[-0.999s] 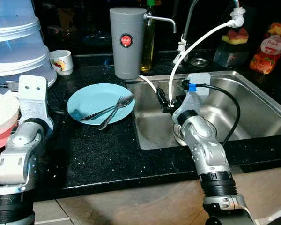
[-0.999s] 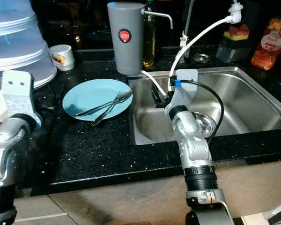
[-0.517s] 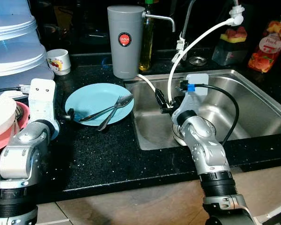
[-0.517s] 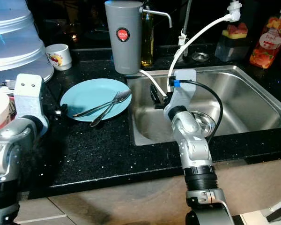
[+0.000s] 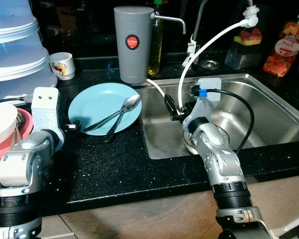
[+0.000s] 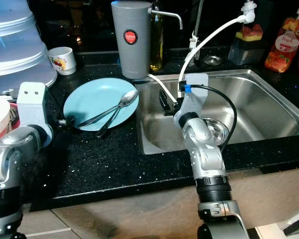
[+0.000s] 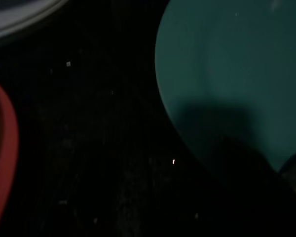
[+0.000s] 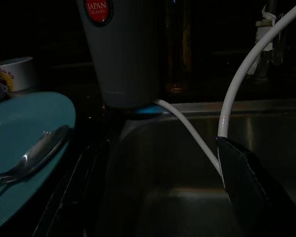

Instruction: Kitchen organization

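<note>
A light blue plate (image 5: 102,102) lies on the black counter left of the sink, with a spoon (image 5: 123,106) and a fork (image 5: 109,132) across it. My left gripper (image 5: 73,124) is low on the counter right at the plate's left rim; the left wrist view is dark and shows the plate's edge (image 7: 227,74) close up. My right gripper (image 5: 173,110) is held open above the steel sink (image 5: 269,107) near its left wall, holding nothing. One of its fingers (image 8: 249,182) shows beside the white hose (image 8: 237,89).
A grey filter canister (image 5: 133,44) and an oil bottle (image 5: 157,45) stand behind the plate. A mug (image 5: 62,65) and stacked clear containers (image 5: 15,50) are at back left. A red bowl (image 5: 2,147) sits at far left. A pump bottle (image 5: 284,50) stands behind the sink.
My left arm has come down to the plate's left rim. The plate has tipped, its far edge raised, and the cutlery on it has turned. The right arm has stayed put.
</note>
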Controlling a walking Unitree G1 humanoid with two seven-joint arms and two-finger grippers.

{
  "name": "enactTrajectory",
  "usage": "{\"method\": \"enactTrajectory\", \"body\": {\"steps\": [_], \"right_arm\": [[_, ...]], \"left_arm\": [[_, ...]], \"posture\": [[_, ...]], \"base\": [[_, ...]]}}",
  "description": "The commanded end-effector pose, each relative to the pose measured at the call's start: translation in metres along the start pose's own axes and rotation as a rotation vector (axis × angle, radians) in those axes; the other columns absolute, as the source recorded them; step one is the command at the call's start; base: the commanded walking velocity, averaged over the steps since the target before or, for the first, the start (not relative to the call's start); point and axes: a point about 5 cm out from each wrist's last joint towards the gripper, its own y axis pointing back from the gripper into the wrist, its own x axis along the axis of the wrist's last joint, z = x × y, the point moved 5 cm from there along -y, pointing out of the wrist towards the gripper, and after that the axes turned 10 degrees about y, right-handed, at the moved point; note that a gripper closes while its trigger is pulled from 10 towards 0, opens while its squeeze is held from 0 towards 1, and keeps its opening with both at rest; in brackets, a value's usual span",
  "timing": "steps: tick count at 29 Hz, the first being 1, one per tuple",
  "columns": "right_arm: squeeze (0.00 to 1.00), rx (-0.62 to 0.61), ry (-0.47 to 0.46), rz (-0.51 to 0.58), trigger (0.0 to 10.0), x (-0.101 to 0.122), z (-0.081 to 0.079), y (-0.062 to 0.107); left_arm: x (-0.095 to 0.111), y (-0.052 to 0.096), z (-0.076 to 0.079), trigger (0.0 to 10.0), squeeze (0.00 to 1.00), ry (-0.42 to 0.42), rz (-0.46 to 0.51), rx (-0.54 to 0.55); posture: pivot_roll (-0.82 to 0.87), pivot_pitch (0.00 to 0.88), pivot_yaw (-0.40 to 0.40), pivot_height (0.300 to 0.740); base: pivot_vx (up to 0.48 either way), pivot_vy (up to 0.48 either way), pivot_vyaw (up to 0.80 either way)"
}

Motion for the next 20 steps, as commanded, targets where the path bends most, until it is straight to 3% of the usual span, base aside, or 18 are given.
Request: {"method": "enactTrajectory", "body": {"steps": [1,10,13,20], "right_arm": [[0.0,0.015,0.0,0.017,10.0,0.008,-0.002,-0.002],[0.0,0.014,0.002,0.018,10.0,0.009,-0.001,-0.002],[0.0,0.013,0.004,0.022,10.0,0.01,-0.001,-0.002],[0.0,0.009,0.008,0.033,10.0,0.013,0.002,-0.003]], "left_arm": [[-0.015,-0.003,-0.002,10.0,0.0,0.024,-0.079,0.0],[-0.011,-0.004,-0.005,10.0,0.0,0.014,-0.082,0.008],[0.008,-0.005,-0.01,10.0,0.0,0.011,0.013,0.037],[0.033,0.004,-0.014,10.0,0.0,-0.013,0.092,0.094]], "posture": [[-0.01,0.062,-0.004,0.74],[-0.01,0.071,-0.002,0.74],[-0.01,0.073,-0.002,0.74],[-0.01,0.072,0.001,0.74]], "base": [[0.0,0.0,0.0],[0.0,0.0,0.0],[0.0,0.0,0.0],[0.0,0.0,0.0]]}}
